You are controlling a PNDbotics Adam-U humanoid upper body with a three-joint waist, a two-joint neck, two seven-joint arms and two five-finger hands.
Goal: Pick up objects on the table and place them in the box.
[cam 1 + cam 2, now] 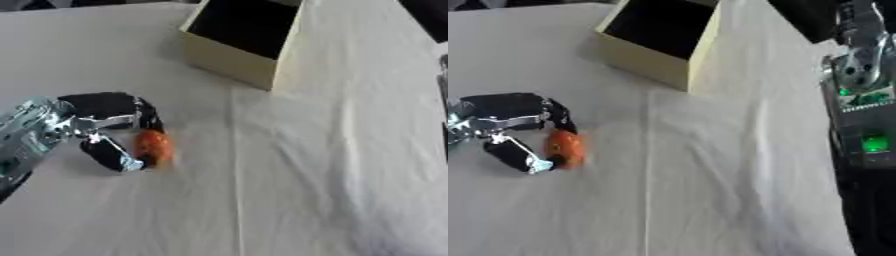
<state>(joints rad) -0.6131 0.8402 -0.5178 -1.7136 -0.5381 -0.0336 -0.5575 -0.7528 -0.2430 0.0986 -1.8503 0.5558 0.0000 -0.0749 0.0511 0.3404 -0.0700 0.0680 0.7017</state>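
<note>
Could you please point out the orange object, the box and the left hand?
Orange object (153,146), left eye view, its middle.
Box (229,61), left eye view, front wall.
Left hand (105,107), left eye view, curled fingers.

Soft, even light falls on the pale tabletop (332,165); both views are blurry, shadows faint, box (241,37) interior dark.

A small orange rounded object (153,146) lies on the white cloth-covered table (306,200) at the left, between the curled fingers and thumb of the robot's black-and-silver left hand (109,125). Well behind it, toward the far middle, stands the open cream cardboard box (241,60). The right arm shows at the right edge.
</note>
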